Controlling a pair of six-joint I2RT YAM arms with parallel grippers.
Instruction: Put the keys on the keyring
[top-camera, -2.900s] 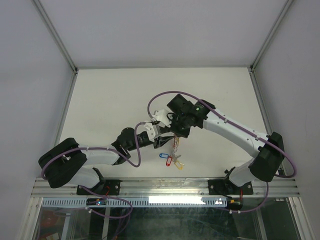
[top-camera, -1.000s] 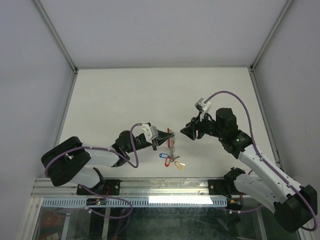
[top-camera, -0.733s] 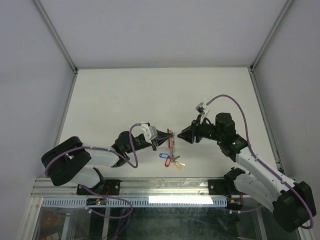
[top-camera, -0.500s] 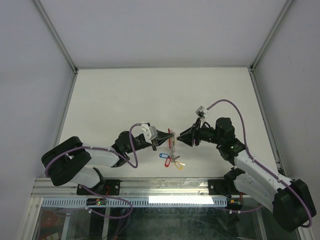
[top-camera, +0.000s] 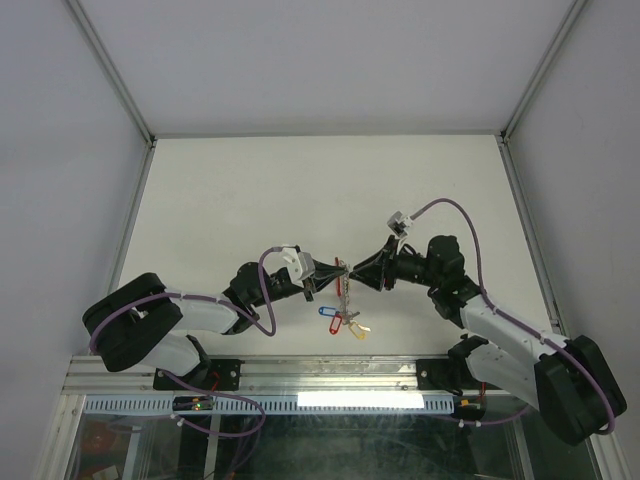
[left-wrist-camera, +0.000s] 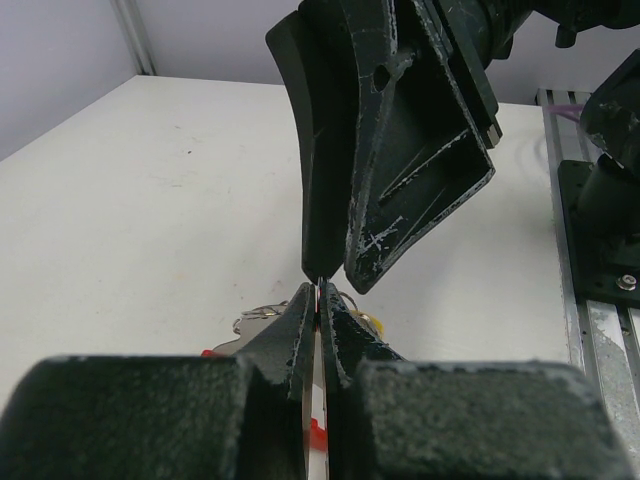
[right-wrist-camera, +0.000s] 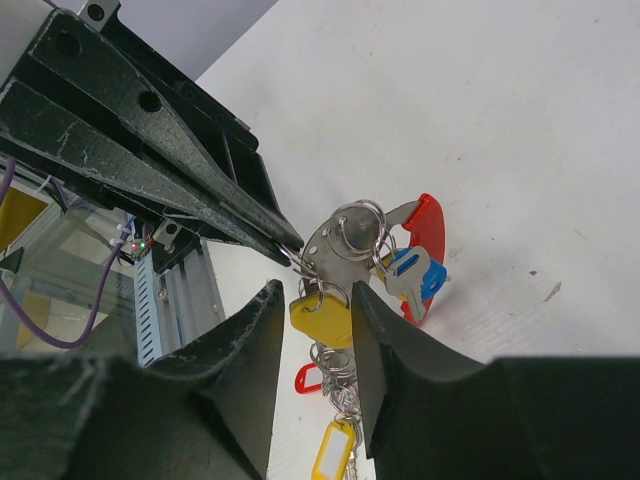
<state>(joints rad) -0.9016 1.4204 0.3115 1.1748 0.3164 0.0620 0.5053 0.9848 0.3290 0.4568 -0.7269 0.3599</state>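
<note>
Left gripper (top-camera: 336, 271) clamped on the D-shaped, red-arc, grey-bar keyring (right-wrist-camera: 424, 232), which we place over the white table (top-camera: 250, 190) mid near edge, long axis front to back. Silvery tagged keys (top-camera: 340, 320) lie beneath. Right gripper (right-wrist-camera: 315, 292), nearer, narrowly parted, faces it from the right.

Lab test cell: white table (top-camera: 230, 200), grey panels (top-camera: 60, 150), aluminium rail (top-camera: 330, 372).
</note>
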